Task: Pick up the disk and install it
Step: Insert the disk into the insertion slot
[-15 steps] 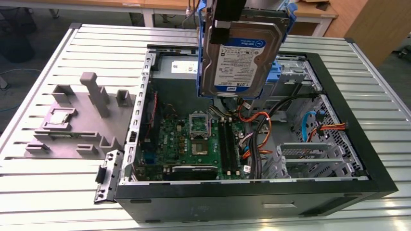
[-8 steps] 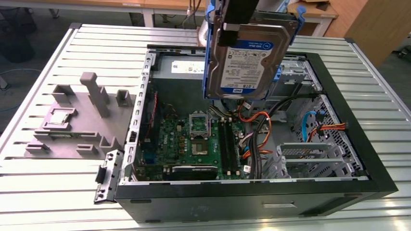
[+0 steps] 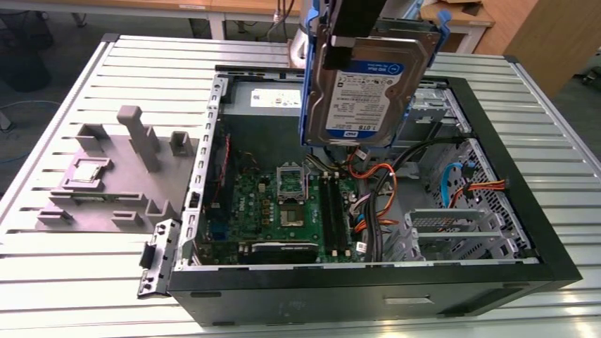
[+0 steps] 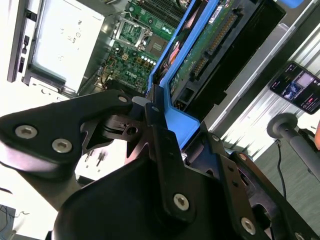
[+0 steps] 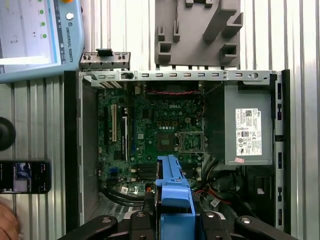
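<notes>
The disk (image 3: pixel 362 91), a silver hard drive with a white-and-blue label in a blue plastic bracket, hangs upright above the open computer case (image 3: pixel 526 232), over its rear middle. My gripper (image 3: pixel 359 29) is shut on the disk's top edge. In the second wrist view the black fingers (image 4: pixel 162 135) clamp the blue bracket, and the drive's green circuit board (image 4: pixel 210 45) faces the camera. In the first wrist view the disk (image 5: pixel 174 185) is seen edge-on between the jaws of the gripper (image 5: pixel 175 214), above the motherboard (image 5: pixel 160 135).
Inside the case are a metal drive cage (image 3: pixel 451 229), orange and blue cables (image 3: pixel 381 190) and a power supply (image 5: pixel 247 130). A grey fixture (image 3: pixel 112 176) holding a small silver chip (image 3: pixel 89 172) stands beside the case. A pendant (image 5: pixel 35 35), a phone (image 5: pixel 25 176) and a hand (image 5: pixel 6 222) lie nearby.
</notes>
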Robot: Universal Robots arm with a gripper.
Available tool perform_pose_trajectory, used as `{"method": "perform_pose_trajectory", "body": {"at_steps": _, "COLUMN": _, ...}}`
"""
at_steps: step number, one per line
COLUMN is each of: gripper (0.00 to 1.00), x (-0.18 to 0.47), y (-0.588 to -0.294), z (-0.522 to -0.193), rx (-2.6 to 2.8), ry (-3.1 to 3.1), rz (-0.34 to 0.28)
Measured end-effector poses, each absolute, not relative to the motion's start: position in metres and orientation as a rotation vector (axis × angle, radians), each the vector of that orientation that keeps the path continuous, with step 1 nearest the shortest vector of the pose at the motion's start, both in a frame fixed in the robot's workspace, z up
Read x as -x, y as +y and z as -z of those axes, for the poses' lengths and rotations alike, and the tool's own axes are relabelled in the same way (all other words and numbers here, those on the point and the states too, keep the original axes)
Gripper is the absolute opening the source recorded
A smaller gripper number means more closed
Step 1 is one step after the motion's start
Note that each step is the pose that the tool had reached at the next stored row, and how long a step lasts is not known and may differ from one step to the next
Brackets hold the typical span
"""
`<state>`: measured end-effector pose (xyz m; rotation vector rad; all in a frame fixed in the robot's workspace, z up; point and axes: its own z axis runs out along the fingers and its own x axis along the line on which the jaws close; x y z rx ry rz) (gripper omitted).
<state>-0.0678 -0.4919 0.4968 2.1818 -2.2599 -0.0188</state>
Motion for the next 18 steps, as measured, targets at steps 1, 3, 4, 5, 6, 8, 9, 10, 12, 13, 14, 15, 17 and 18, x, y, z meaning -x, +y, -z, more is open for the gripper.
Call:
{"method": "perform_pose_trajectory", "body": {"at_steps": 1, "gripper": 0.36, "x": 0.0678, "y": -0.4927, "z": -0.4966, "rx": -2.182, "ry": -2.26, "rz": 0.019}}
{"method": "perform_pose_trajectory", "body": {"at_steps": 3, "gripper": 0.36, "x": 0.0678, "y": -0.4951, "z": -0.4964, "rx": -2.182, "ry": -2.26, "rz": 0.019}}
{"method": "perform_pose_trajectory", "body": {"at_steps": 4, "gripper": 0.36, "x": 0.0678, "y": -0.4963, "z": -0.4964, "rx": -2.182, "ry": -2.26, "rz": 0.019}}
{"method": "perform_pose_trajectory", "body": {"at_steps": 5, "gripper": 0.36, "x": 0.0678, "y": -0.4973, "z": -0.4963, "rx": -2.182, "ry": -2.26, "rz": 0.019}}
{"method": "perform_pose_trajectory", "body": {"at_steps": 6, "gripper": 0.36, "x": 0.0679, "y": -0.4977, "z": -0.4962, "rx": -2.181, "ry": -2.26, "rz": 0.019}}
{"method": "perform_pose_trajectory", "body": {"at_steps": 8, "gripper": 0.36, "x": 0.0679, "y": -0.4978, "z": -0.4962, "rx": -2.181, "ry": -2.26, "rz": 0.019}}
{"method": "perform_pose_trajectory", "body": {"at_steps": 9, "gripper": 0.36, "x": 0.0679, "y": -0.4979, "z": -0.4962, "rx": -2.182, "ry": -2.26, "rz": 0.019}}
{"method": "perform_pose_trajectory", "body": {"at_steps": 10, "gripper": 0.36, "x": 0.0679, "y": -0.498, "z": -0.4962, "rx": -2.182, "ry": -2.26, "rz": 0.019}}
{"method": "perform_pose_trajectory", "body": {"at_steps": 12, "gripper": 0.36, "x": 0.0679, "y": -0.498, "z": -0.4962, "rx": -2.182, "ry": -2.26, "rz": 0.019}}
{"method": "perform_pose_trajectory", "body": {"at_steps": 13, "gripper": 0.36, "x": 0.0679, "y": -0.498, "z": -0.4962, "rx": -2.182, "ry": -2.26, "rz": 0.019}}
{"method": "perform_pose_trajectory", "body": {"at_steps": 14, "gripper": 0.36, "x": 0.0678, "y": -0.498, "z": -0.4962, "rx": -2.182, "ry": -2.26, "rz": 0.019}}
{"method": "perform_pose_trajectory", "body": {"at_steps": 15, "gripper": 0.36, "x": 0.0678, "y": -0.498, "z": -0.4962, "rx": -2.182, "ry": -2.26, "rz": 0.019}}
{"method": "perform_pose_trajectory", "body": {"at_steps": 17, "gripper": 0.36, "x": 0.0679, "y": -0.4981, "z": -0.4962, "rx": -2.182, "ry": -2.26, "rz": 0.019}}
{"method": "perform_pose_trajectory", "body": {"at_steps": 18, "gripper": 0.36, "x": 0.0678, "y": -0.4981, "z": -0.4962, "rx": -2.182, "ry": -2.26, "rz": 0.019}}
